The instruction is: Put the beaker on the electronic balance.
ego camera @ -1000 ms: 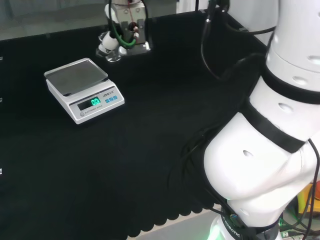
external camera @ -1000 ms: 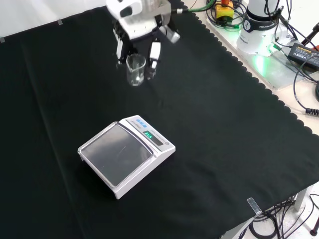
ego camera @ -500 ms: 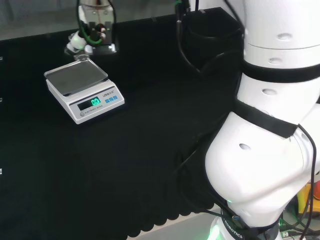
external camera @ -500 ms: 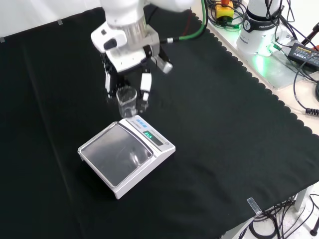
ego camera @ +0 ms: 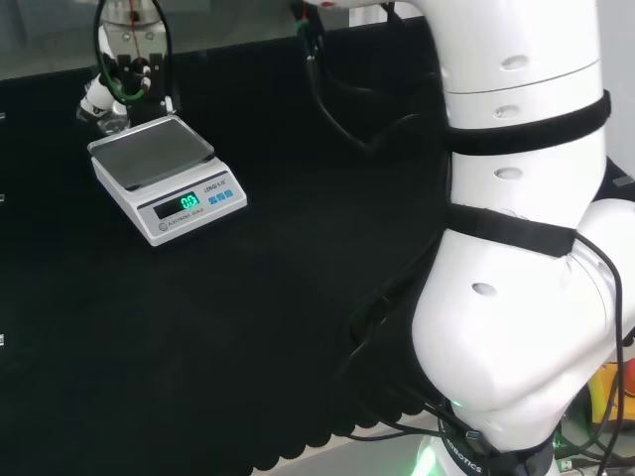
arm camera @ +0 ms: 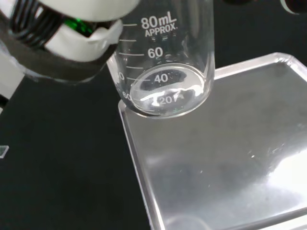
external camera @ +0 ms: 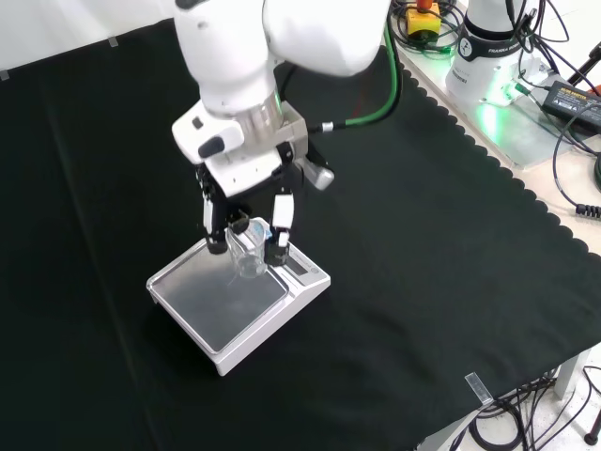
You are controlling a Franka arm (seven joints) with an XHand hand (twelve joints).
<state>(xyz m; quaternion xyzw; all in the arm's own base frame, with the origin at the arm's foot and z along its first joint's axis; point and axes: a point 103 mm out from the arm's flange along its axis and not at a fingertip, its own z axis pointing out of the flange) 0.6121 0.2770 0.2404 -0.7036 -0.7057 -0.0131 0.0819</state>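
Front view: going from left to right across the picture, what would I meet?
Electronic balance on the black cloth → beaker held by the robot hand over the balance's right part → green cable → the arm's white base → black power adapter beyond the cloth's edge.

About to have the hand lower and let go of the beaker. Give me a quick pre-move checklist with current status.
1. Beaker held in the hand: ok, fingers curl on both sides of it in the front view.
2. Beaker upright: ok.
3. Beaker over the weighing pan: not ok, the wrist view puts its base over the pan's corner, partly past the edge.
4. Beaker empty: ok, the wrist view shows clear glass and nothing inside.
5. Pan free of other items: ok.
6. Electronic balance powered: ok, its green display is lit.
7. Beaker touching the pan: no.
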